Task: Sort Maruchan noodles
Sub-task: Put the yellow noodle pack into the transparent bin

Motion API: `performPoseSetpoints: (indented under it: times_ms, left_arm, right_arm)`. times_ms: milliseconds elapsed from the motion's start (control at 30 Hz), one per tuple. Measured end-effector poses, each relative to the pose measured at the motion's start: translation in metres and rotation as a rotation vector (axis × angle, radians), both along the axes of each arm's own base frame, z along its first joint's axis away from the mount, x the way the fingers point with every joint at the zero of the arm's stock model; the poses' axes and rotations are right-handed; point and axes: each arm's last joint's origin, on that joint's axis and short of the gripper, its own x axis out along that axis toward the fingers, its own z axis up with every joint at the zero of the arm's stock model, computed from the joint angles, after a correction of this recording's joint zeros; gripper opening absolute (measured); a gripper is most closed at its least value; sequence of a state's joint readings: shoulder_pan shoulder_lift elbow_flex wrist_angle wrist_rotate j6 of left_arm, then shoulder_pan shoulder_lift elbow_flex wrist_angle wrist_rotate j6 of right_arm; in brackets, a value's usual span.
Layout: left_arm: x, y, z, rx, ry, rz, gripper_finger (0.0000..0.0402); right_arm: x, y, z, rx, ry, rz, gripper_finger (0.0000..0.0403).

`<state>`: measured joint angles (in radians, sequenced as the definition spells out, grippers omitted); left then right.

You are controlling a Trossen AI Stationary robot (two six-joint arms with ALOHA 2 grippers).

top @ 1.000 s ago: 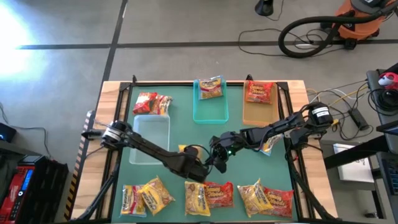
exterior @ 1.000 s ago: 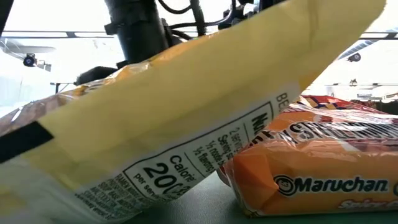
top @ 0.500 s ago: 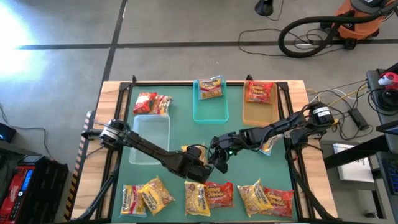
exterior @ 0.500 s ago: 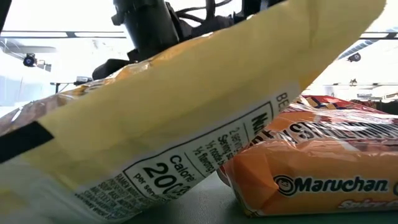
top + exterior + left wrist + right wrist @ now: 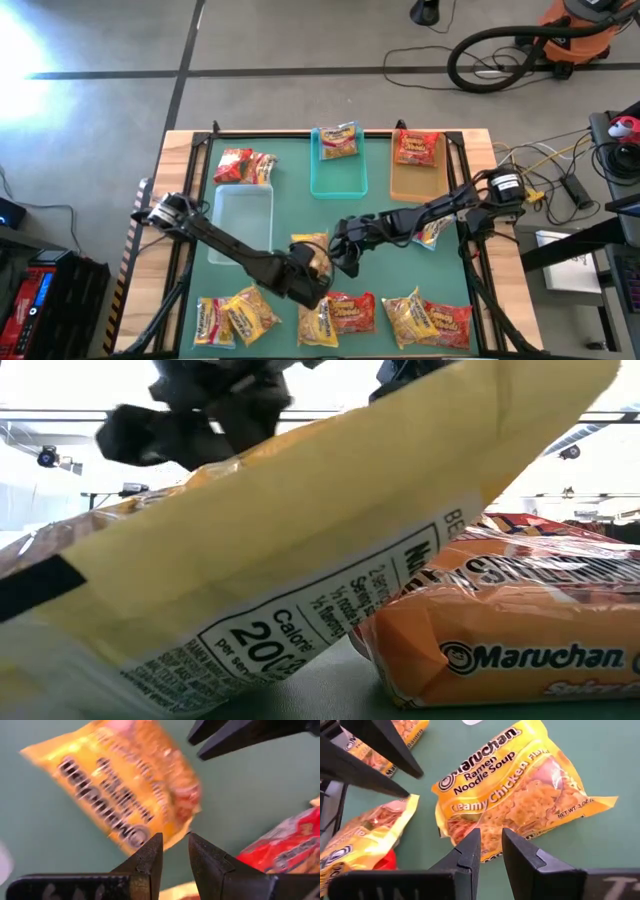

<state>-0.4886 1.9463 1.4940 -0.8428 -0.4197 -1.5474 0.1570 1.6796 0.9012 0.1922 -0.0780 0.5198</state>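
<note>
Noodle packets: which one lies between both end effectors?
The yellow Creamy Chicken packet at mid-table; the others lie along the near edge, in the far trays, behind the left tray or under the right arm.

My worktop (image 5: 290, 170) carries three trays (image 5: 338, 170) side by side toward its far edge; the left tray (image 5: 243, 222) sits nearer me than the other two; two packets lie just behind it; the middle and right trays each hold one packet at the far end; a row of packets (image 5: 330, 315) lines the near edge; one loose packet (image 5: 310, 243) lies mid-worktop, between trays and row; my left fingers (image 5: 315, 275) hang just before it, my right fingers (image 5: 340, 255) just to its right; both arms reach in from the sides.
</note>
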Motion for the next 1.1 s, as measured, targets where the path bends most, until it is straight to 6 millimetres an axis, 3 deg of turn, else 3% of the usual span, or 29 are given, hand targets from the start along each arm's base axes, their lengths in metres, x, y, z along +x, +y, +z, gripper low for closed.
performPoseSetpoints:
  times_ms: [300,567,1100]
  left_arm:
    - [-0.024,-0.006,-0.003,0.013,0.101,0.164,0.0076]
    - [-0.022,-0.006,-0.002,-0.003,0.082,0.178,0.0081]
    - [-0.012,0.008,-0.002,-0.015,0.117,0.124,0.0203]
  right_arm:
    - [0.009,0.001,-0.026,-0.006,0.028,0.000,0.0068]
    - [0.014,0.002,-0.053,-0.011,0.076,0.003,0.0068]
    - [0.015,-0.003,-0.057,-0.023,0.071,0.007,0.0068]
